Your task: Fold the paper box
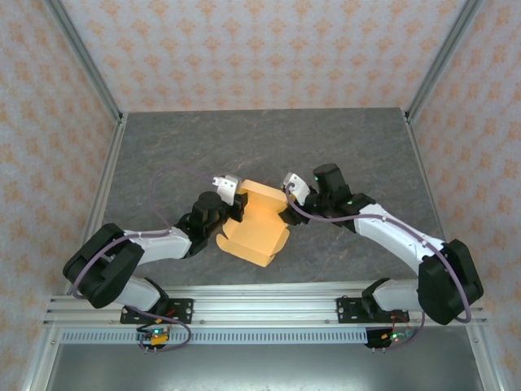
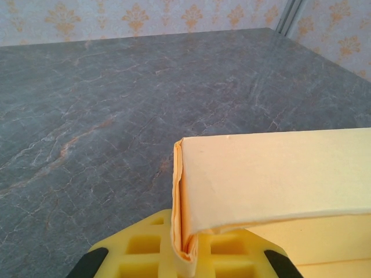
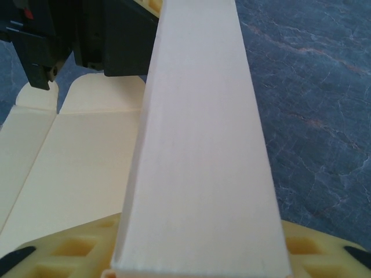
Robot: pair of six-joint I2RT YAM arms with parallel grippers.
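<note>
The left gripper pinches the box at 10 o'clock. The right gripper straddles its 2 o'clock wall, and its squeeze is unclear.

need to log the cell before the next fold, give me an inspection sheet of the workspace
surface: grey marbled table top
job's things: paper box, tan cardboard, part folded, one panel raised, lying mid table between the arms
clutter: nothing seen
grippers: left gripper shut on a folded edge of the box, which sits between its yellow fingers; right gripper at the raised panel, grip cannot be told
cables: purple cables run along both arms, off the box
surroundings: patterned wallpaper walls, metal frame posts, mounting rail at the near edge
</note>
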